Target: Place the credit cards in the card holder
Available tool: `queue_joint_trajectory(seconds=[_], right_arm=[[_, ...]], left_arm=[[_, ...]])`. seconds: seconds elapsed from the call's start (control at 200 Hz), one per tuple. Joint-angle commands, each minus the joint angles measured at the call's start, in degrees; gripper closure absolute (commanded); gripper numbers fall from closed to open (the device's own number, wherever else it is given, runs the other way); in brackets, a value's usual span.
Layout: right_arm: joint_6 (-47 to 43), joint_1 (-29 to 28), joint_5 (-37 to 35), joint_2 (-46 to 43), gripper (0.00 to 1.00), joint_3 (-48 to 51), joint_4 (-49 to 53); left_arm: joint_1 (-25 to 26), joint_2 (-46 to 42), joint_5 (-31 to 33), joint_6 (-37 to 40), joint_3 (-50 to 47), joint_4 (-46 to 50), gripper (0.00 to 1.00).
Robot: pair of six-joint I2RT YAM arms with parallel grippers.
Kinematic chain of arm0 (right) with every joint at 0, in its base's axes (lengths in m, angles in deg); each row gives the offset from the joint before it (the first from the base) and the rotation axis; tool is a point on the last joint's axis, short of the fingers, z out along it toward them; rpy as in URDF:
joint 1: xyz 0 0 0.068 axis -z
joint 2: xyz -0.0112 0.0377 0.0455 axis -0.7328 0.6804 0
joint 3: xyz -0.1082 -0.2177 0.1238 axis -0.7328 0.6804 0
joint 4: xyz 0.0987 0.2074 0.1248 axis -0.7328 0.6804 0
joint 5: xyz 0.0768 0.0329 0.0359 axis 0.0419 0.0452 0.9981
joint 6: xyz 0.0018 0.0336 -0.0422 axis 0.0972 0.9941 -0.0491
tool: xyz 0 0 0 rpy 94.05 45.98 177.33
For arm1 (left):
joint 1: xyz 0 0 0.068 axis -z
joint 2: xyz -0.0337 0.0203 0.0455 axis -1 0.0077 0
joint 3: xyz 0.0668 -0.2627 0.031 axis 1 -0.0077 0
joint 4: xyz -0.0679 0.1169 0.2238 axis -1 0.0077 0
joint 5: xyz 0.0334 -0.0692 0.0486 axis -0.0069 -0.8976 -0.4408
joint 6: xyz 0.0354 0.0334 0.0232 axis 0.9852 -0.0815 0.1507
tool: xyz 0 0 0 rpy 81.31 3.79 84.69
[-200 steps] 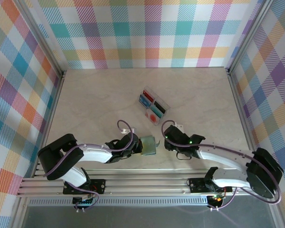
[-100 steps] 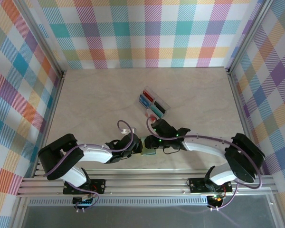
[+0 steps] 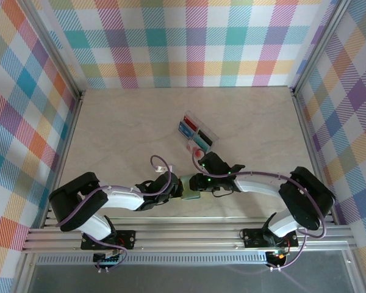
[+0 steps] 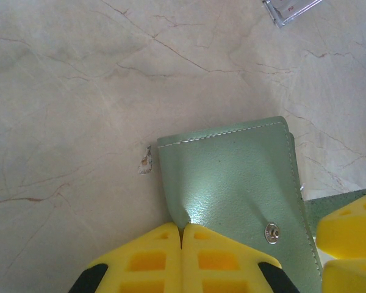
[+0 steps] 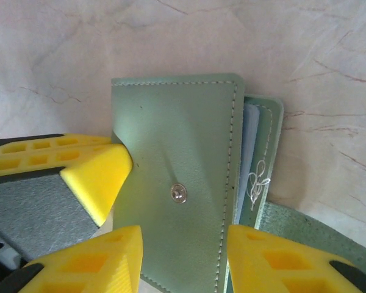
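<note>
L gripper (image 4: 182,231) pressed shut, pinching the card holder (image 4: 232,177) by its edge, w/ the face creased at the tips. R gripper (image 5: 183,232) spread, fingers over the holder's snap side. Holder lies by worktop's near edge, mid-width. Further back, credit cards (image 3: 199,143) sit in clear tray (image 3: 212,130) nr worktop centre

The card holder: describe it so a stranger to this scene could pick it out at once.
On the beige marbled table, look toward the middle of the near edge. The card holder is the small pale green soft folding wallet pinched by the left arm's yellow fingers. Unlike the clear plastic tray behind, it is opaque, with a metal snap.
</note>
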Motion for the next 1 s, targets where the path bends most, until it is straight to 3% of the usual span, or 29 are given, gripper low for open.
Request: queue_joint_trajectory(seconds=[0.0, 0.27, 0.77, 0.995], right_arm=[[-0.77, -0.37, 0.96, 1.14, 0.58, -0.29, -0.71], [-0.82, -0.46, 0.78, 2.16, 0.57, -0.52, 0.01], [-3.41, -1.77, 0.36, -1.98, 0.75, -2.50, 2.17], [-3.94, -3.42, -5.85, 0.97, 0.75, -6.32, 7.73]], left_arm=[[0.72, 3.00, 0.40, -0.44, -2.27, 6.45, 1.00], [0.90, 3.13, 0.74, -0.43, -2.20, 6.62, 1.00], [1.89, 4.75, 1.29, -1.37, -2.29, 5.22, 1.00], [1.95, 4.51, 1.64, -1.35, -2.29, 5.65, 1.00]])
